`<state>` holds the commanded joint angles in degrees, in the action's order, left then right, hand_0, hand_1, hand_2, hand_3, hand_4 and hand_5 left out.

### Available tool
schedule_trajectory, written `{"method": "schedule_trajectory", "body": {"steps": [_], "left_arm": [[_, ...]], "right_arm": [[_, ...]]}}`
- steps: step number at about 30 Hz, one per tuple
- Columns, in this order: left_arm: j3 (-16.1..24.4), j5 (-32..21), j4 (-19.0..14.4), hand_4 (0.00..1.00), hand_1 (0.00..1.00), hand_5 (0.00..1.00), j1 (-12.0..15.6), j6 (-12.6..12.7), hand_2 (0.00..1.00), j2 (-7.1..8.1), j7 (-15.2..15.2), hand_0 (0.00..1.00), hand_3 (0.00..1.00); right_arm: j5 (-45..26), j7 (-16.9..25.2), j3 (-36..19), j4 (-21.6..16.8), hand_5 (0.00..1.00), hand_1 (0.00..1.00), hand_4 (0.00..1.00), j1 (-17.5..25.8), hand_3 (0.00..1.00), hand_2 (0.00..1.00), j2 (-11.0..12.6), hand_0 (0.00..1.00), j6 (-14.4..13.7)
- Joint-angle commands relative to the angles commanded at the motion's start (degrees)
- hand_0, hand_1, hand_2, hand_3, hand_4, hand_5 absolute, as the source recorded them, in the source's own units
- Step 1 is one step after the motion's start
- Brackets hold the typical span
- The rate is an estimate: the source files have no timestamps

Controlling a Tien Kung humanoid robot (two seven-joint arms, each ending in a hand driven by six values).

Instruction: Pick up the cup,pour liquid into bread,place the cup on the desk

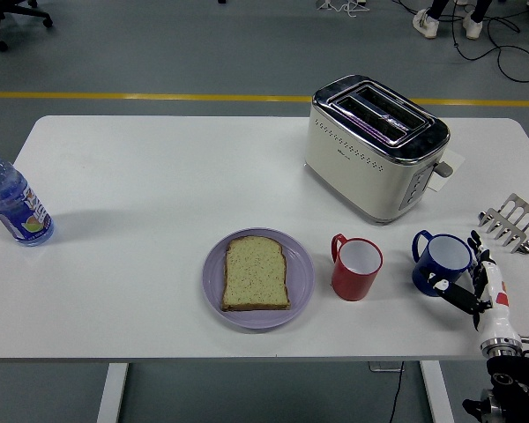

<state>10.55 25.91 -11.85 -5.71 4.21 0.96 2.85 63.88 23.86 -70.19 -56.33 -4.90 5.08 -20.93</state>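
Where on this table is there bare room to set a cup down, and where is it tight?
Widest bare patch: between the water bottle and the purple plate, running back to the far edge, left of the toaster. Crowded on the right: red cup, blue cup, right hand and metal rack sit close together.

Red cup (357, 268); blue cup (441, 263); lilac plate (213, 273); brown-crusted speckled bread (256, 273); cream toaster (375, 147); white table (159, 194).
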Motion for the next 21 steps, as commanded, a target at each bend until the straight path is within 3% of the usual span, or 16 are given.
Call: {"method": "schedule_trajectory", "body": {"steps": [21], "left_arm": [[-0.36, -0.29, -0.01, 0.327, 0.65, 0.837, 0.56, -0.02, 0.659, -0.21, 0.01, 0.639, 0.56]], "right_arm": [[-4.1, 0.79, 4.41, 2.78, 0.083, 0.878, 0.998, -2.53, 0.998, 0.988, 0.26, 0.964, -1.19]]}}
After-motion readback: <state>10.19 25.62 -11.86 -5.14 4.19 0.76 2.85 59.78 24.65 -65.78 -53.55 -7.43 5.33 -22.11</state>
